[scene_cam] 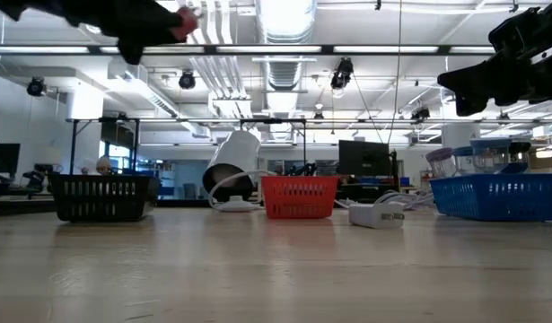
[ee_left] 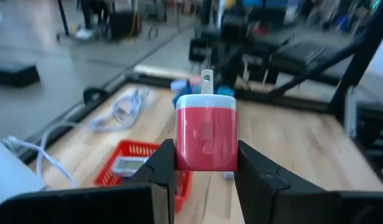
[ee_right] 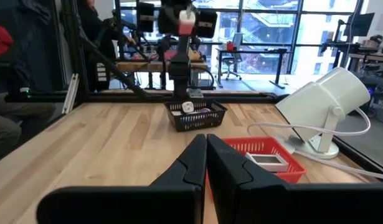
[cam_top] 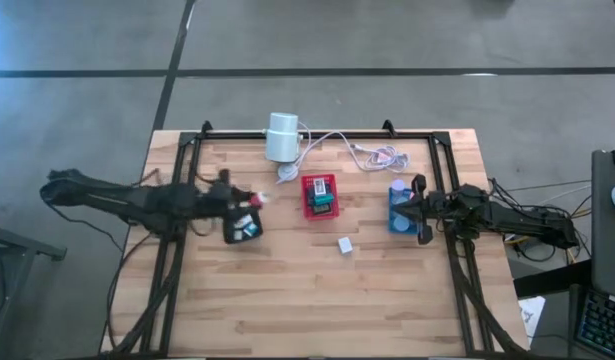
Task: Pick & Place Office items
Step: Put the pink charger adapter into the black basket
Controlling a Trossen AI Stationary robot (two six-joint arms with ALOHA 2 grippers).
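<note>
Plug in red and white, a small charger block with metal prongs on its white end, sits clamped between the two dark fingers of the left gripper. In the high view that gripper hangs above the table, just over the far edge of the black tray on the left side. The low view shows the same piece as a pinkish-red spot high above the wood, so it is lifted well clear of the surface. The black tray already holds a few small items, among them a white one visible in the right wrist view.

The red tray stands near the middle of the table, with a flat white and grey piece lying inside. Beside it, nearer the front edge, a small white block rests alone on the bare wood. The blue tray is on the right, with several pieces inside that are too small to tell apart.

The right gripper hovers over the blue tray, its fingers pressed together with nothing between them.

Behind the trays a white cylinder lies tilted on its stand, and its pale cable loops across the far side of the table.
</note>
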